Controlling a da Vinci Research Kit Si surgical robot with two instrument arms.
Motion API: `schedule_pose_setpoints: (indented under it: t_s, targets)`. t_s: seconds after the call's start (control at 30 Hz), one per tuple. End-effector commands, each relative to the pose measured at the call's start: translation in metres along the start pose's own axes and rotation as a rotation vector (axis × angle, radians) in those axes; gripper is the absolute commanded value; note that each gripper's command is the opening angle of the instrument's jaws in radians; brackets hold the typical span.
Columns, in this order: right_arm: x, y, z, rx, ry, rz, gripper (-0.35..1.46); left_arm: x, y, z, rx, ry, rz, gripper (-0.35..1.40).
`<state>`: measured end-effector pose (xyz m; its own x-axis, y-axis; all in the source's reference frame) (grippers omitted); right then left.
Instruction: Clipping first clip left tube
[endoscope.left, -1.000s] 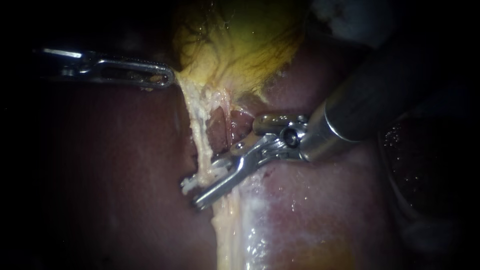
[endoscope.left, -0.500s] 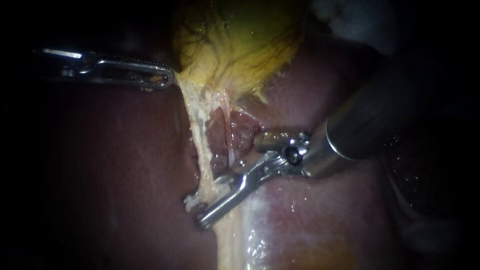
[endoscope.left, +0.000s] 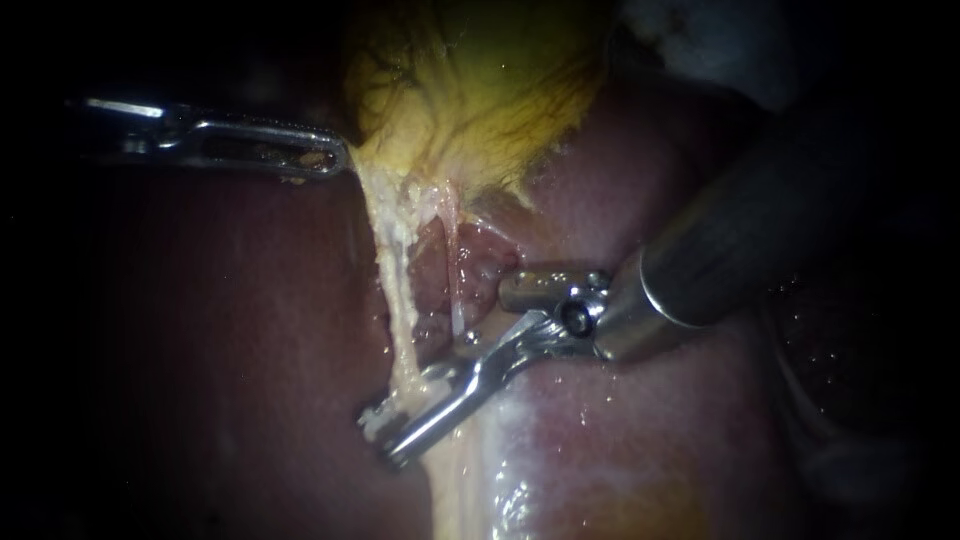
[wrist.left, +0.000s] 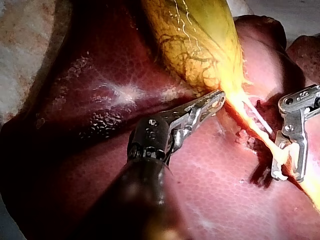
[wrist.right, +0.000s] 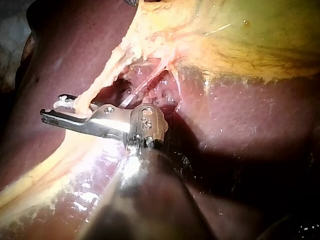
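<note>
Nearly there: clip poised on the left tube, not yet seen closed

Plainly, the left tube (endoscope.left: 393, 290), a pale strand, runs from the gallbladder (endoscope.left: 480, 90) at twelve o'clock down toward six. The right instrument (endoscope.left: 380, 438), entering from three o'clock, has its jaws astride the tube at about seven o'clock. They stand narrowly apart, with a whitish piece at the tips, likely the clip (endoscope.left: 372, 416). I judge the placement done and the squeeze left to do, since no closed clip sits on the tube. A thinner pink tube (endoscope.left: 455, 270) lies just beside, outside the jaws. From ten o'clock the left instrument (endoscope.left: 338, 157) pinches the gallbladder's edge. The liver (endoscope.left: 250, 330) beneath glistens wet. Beyond it all is dark.
</note>
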<state>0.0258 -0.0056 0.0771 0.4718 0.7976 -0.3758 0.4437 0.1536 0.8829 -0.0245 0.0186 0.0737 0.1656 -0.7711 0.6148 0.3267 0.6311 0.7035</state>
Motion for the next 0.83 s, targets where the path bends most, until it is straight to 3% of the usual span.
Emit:
schedule_pose_setpoints:
  t_s: [0.03, 0.2, 0.47, 0.83]
  targets:
    - [0.0000, 0.0001, -0.0001, -0.003, 0.005, -0.006, -0.08, 0.0000, 0.0000, 0.0000, 0.000, 0.000, 0.000, -0.35]
    - [0.0000, 0.0004, -0.0004, -0.001, -0.002, -0.008, -0.35, 0.0000, 0.0000, 0.0000, 0.000, 0.000, 0.000, -0.35]
    - [-0.0002, 0.0007, -0.0006, 0.021, -0.041, -0.012, -0.35, 0.0000, 0.0000, 0.0000, 0.000, 0.000, 0.000, -0.35]
    - [-0.0002, 0.0008, -0.0006, 0.022, -0.043, -0.013, -0.35, 0.0000, 0.0000, 0.0000, 0.000, 0.000, 0.000, -0.35]
